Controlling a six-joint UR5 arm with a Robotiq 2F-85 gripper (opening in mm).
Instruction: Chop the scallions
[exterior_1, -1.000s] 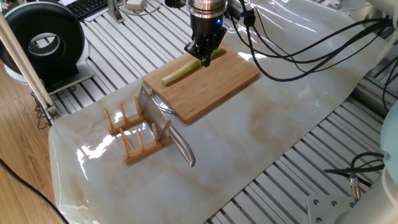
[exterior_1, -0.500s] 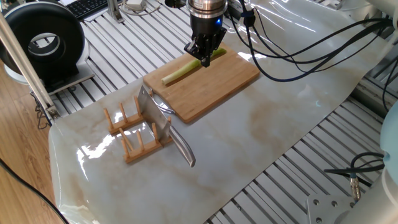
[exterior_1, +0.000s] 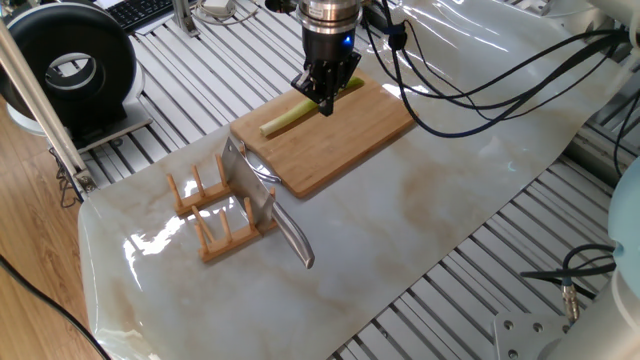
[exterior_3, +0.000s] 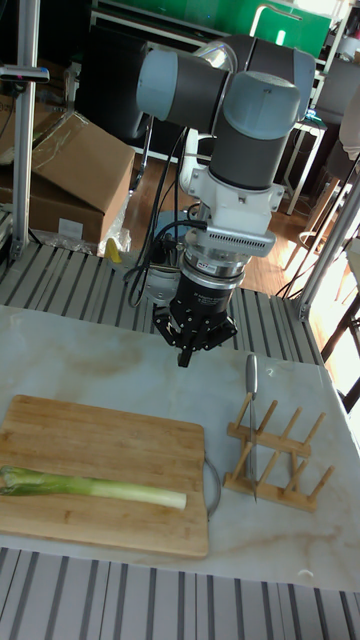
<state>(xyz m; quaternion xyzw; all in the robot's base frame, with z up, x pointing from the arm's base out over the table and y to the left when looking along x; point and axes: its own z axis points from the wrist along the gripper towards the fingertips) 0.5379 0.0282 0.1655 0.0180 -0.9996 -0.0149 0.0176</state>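
One whole scallion (exterior_1: 288, 116) lies on the bamboo cutting board (exterior_1: 350, 140), pale end pointing toward the knife rack. In the tall fixed view the scallion (exterior_3: 95, 486) stretches across the board (exterior_3: 100, 440), green end at the left. My gripper (exterior_1: 322, 95) hovers just above the stalk's green end, fingers apart and empty. From the tall fixed view the gripper (exterior_3: 190, 352) hangs clear of the board, behind its far edge. A silver knife (exterior_1: 262, 205) rests in the wooden rack (exterior_1: 215, 215), and the same knife (exterior_3: 252, 400) stands blade down there.
A black round device (exterior_1: 70, 65) sits at the back left beside a keyboard (exterior_1: 140, 10). Black cables (exterior_1: 480, 90) trail from the arm over the right of the marble sheet. A cardboard box (exterior_3: 70, 170) stands behind the table.
The gripper has shifted slightly over the scallion's green end. The scallion, board and knife have stayed where they were.
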